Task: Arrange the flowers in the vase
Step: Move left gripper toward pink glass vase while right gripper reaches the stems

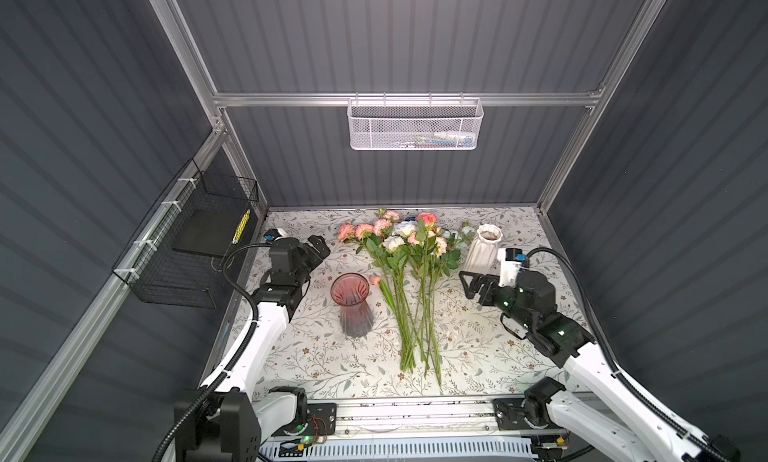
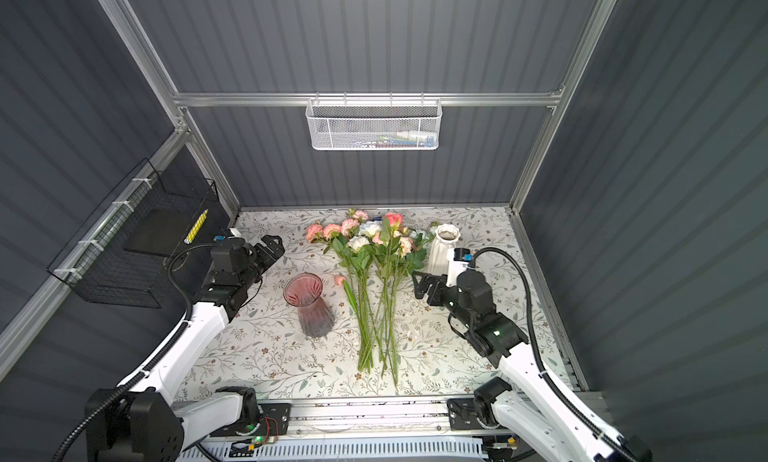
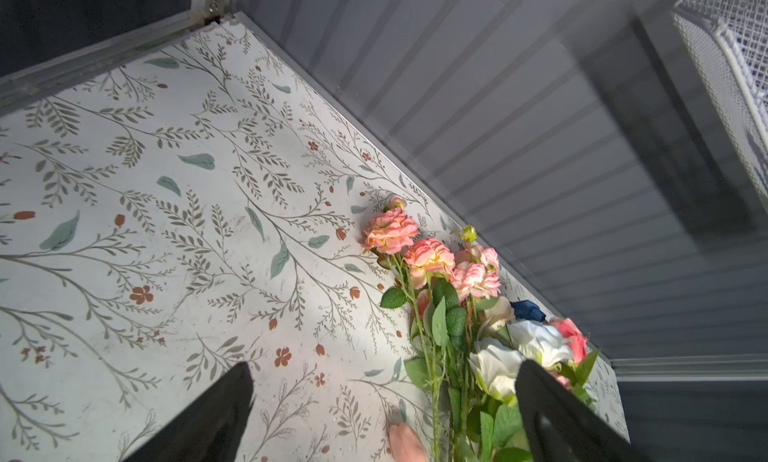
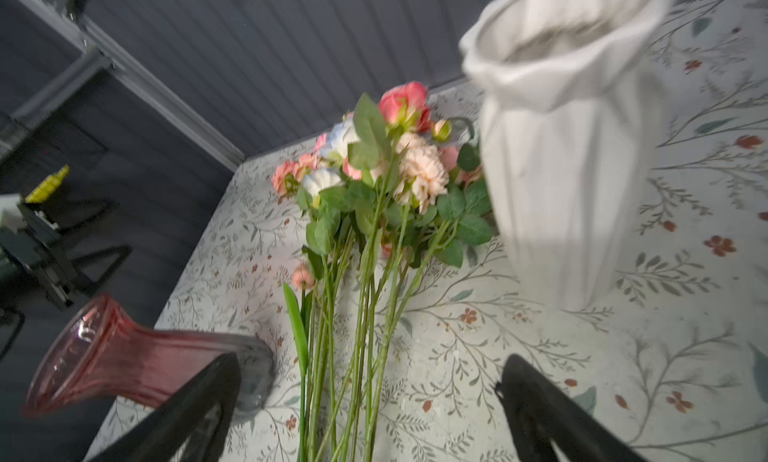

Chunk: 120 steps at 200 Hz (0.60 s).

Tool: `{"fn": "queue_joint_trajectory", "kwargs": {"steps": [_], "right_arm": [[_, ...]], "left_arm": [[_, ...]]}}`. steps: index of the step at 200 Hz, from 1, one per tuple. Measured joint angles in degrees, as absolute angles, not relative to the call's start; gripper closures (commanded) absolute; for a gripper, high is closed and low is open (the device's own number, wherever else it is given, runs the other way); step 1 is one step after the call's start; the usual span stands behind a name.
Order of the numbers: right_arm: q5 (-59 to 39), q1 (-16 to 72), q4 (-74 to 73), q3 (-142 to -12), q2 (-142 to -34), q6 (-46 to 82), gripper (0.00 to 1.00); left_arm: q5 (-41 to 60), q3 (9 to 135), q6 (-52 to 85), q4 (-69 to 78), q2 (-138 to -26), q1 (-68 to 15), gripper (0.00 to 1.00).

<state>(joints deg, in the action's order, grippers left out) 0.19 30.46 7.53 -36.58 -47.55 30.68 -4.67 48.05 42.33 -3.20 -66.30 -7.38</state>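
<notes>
Many green-stemmed flowers (image 1: 409, 273) lay bunched on the counter (image 1: 478, 356), pink, cream and blue heads toward twelve o'clock; left gripper (image 1: 320, 244) and right gripper (image 1: 465, 285) gaped wide, empty.

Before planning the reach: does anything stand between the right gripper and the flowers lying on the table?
Nothing visible does. Only floral-print tabletop lies between the open right gripper and the green-stemmed artificial flowers. The white ribbed ceramic vase stands farther back, beside that path.
</notes>
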Motion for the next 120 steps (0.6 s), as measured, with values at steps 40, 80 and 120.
{"fn": "queue_joint_trajectory", "kwargs": {"steps": [40,80,120], "right_arm": [[3.07,43.48,8.14,-44.21,-61.17,25.82,0.01],[7.9,51.2,9.08,-56.55,-80.31,20.36,0.01],[13.78,54.46,12.75,-68.51,-97.45,17.82,0.01]], "left_arm": [[-5.37,49.8,40.25,-7.35,-66.48,-15.73,0.05],[-6.2,49.71,39.35,-10.98,-65.93,-17.32,0.05],[-5.82,48.42,38.74,-11.81,-63.94,-17.28,0.01]]}}
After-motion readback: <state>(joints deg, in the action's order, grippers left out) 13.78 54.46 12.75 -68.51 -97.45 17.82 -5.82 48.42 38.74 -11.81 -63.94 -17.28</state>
